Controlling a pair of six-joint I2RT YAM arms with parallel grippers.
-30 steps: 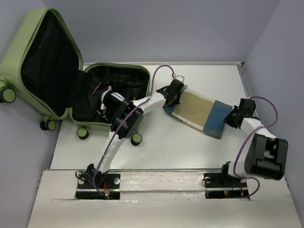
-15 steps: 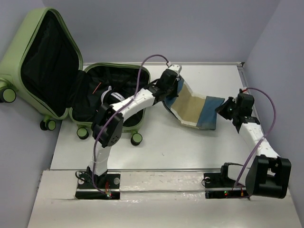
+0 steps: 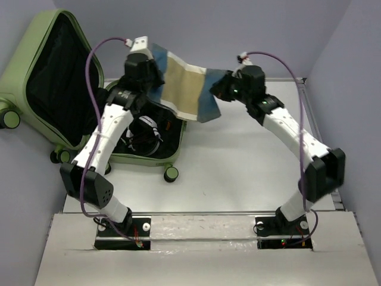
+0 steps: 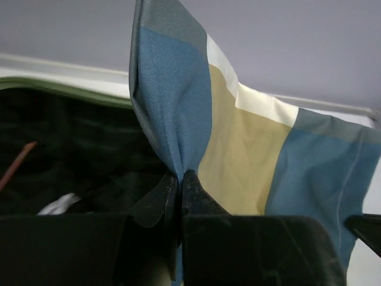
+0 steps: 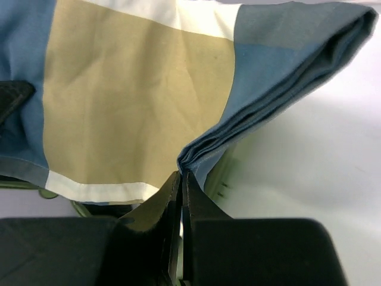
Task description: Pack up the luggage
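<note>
one suitcase (image 3: 18, 68), light olive green with a black lining, lies open at the far left of the worktop (image 3: 238, 167). its lid stands up and leans off to the left, and its base lies flat with the open side up. at least three small wheels show along its edges. in the left wrist view a strip of its green rim (image 4: 59, 89) crosses behind the claw.

one folded cloth (image 3: 181, 83) hangs in the air between the two arms, partly above the right rear corner of the suitcase base and partly above the worktop. it has blue blocks, one tan block and a white stripe; no print shows on it. its right edge shows several stacked layers (image 5: 286, 65).

the left claw (image 3: 152, 68) is closed on the left end of the cloth, where the blue fabric bunches into a pinch (image 4: 180, 176). the right claw (image 3: 221, 86) is closed on the right end, nipping a folded blue edge between its corners.

inside the base lies a black and white bundle (image 3: 147, 128); what it is cannot be told. a thin reddish stick (image 4: 18, 164) lies on the lining.

two purple cables, one for each arm, loop above the wrists (image 3: 95, 53). any marking on their white plugs is too small to read.
</note>
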